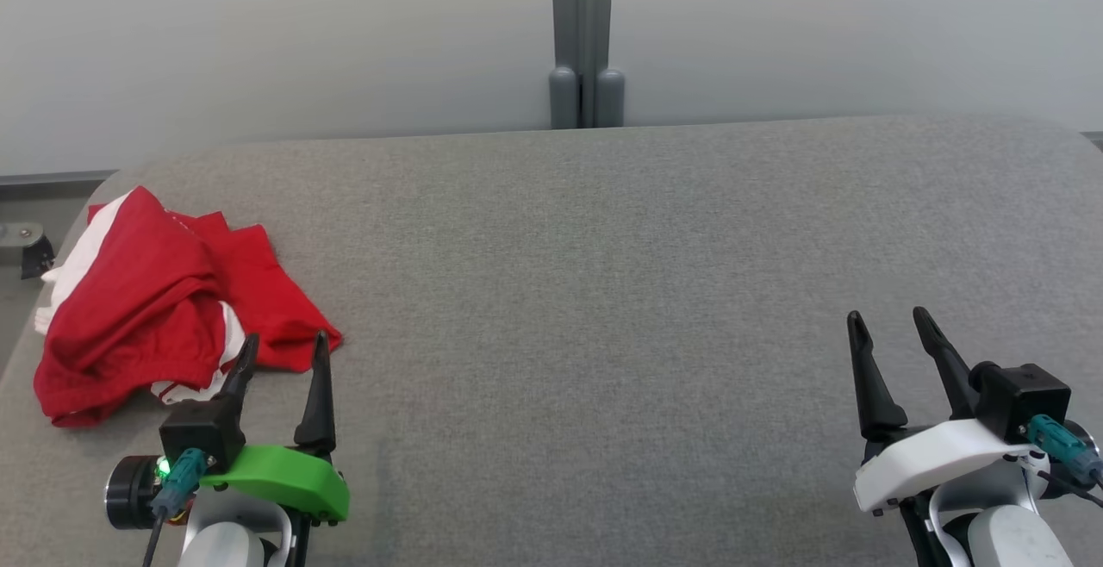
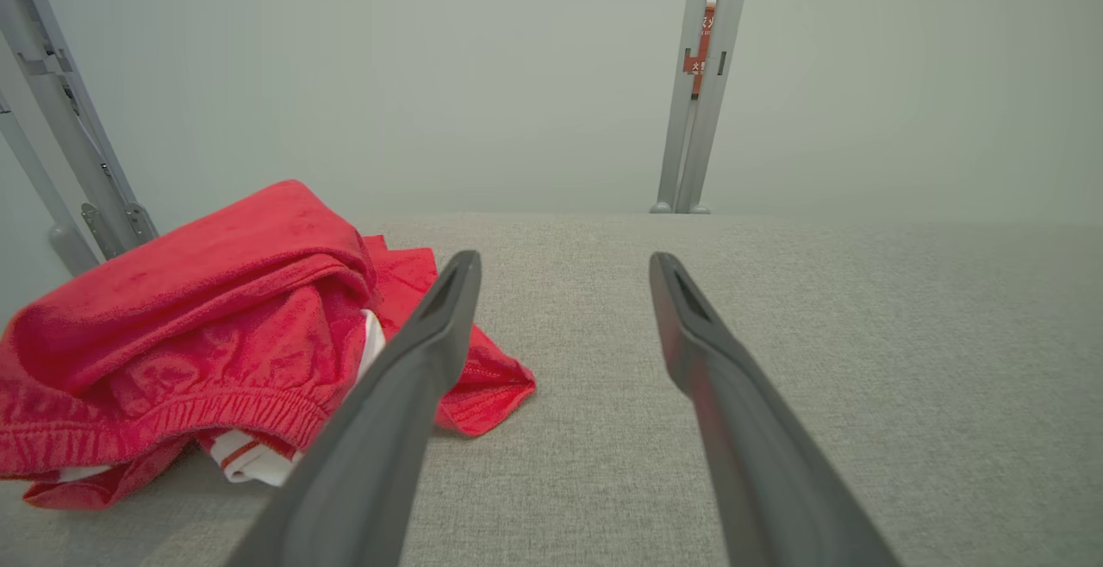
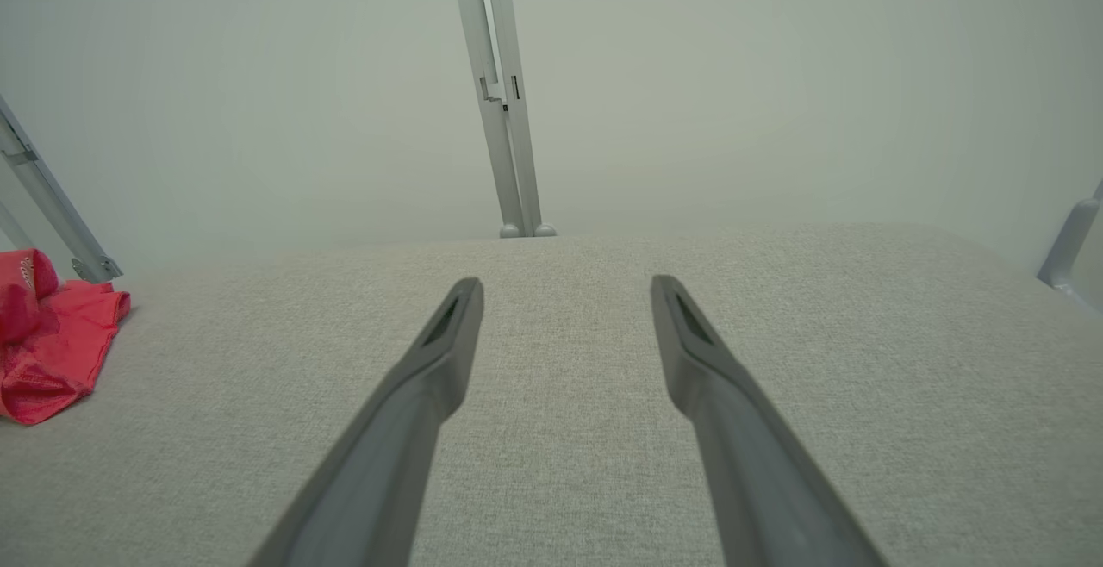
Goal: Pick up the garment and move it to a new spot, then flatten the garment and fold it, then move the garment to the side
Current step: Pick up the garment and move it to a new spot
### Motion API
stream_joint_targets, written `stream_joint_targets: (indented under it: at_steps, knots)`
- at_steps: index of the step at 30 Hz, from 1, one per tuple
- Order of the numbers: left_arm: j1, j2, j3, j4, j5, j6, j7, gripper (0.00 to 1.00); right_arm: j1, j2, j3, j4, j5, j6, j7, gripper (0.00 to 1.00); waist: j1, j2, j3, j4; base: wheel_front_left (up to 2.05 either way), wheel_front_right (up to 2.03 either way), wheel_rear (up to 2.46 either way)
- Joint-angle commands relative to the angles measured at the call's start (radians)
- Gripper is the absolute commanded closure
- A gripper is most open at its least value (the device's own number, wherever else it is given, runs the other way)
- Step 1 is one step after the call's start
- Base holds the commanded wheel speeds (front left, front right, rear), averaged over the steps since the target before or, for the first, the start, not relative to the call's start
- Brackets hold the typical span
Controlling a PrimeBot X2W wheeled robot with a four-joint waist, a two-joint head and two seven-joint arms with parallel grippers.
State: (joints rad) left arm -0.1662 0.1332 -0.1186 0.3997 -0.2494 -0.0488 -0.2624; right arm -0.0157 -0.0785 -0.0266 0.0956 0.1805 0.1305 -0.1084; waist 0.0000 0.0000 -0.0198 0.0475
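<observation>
Garment (image 1: 164, 308): red with white parts, crumpled in a heap, just ahead of the left gripper (image 1: 285, 339) and off to its left. In the left wrist view the near hem is crossed by that gripper's left finger, but contact cannot be confirmed. Its right finger is over the bare padded surface (image 1: 603, 291). Jaws are spread wide and nothing is held. The right gripper (image 1: 888, 315) is likewise spread and empty, with the garment far off to its left and bare surface ahead of it.

Step judged: the first one, with the pick-up not yet made. Garment is not lifted, flattened or folded, so the whole task is outstanding.

Next move, as judged: left gripper to be shifted left and forward so that a bunched fold is brought between the fingers, then lowered and closed. The elastic waistband (image 2: 198, 416) looks like the best bite, whereas the thin hem corner may slip out. Cloth is limp, so trailing is to be expected when it is carried toward the open area between the grippers. The heap sits near the surface's left edge, so a push instead of a pinch could send it over.
</observation>
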Motion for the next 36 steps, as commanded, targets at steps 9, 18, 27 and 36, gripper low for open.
stream_joint_targets:
  at_steps: [9, 18, 27, 36]
  knots:
    - [-0.026, 0.012, 0.027, -0.006, -0.027, 0.014, -0.002, 0.00, -0.012, -0.011, 0.028, -0.029, 0.012, 0.000, 0.003, 0.00, 0.0000, 0.0000, 0.015, 0.174, 0.00, 0.00, 0.00]
    - [-0.011, 0.020, 0.065, -0.024, -0.045, 0.017, -0.002, 0.00, -0.030, -0.002, 0.077, -0.062, 0.019, 0.000, 0.017, 0.00, 0.0000, 0.0000, 0.034, 0.327, 0.00, 0.00, 0.00]
    - [0.000, 0.013, 0.077, -0.029, -0.041, 0.017, -0.002, 0.00, -0.039, -0.003, 0.087, -0.080, 0.011, 0.000, 0.028, 0.00, 0.0000, 0.0000, 0.050, 0.399, 0.00, 0.00, 0.00]
    - [-0.072, 0.002, 0.070, -0.001, -0.045, -0.001, -0.002, 0.00, -0.071, -0.021, 0.092, -0.113, 0.005, 0.000, 0.053, 0.00, 0.0000, 0.0000, 0.116, 0.393, 0.00, 0.00, 0.00]
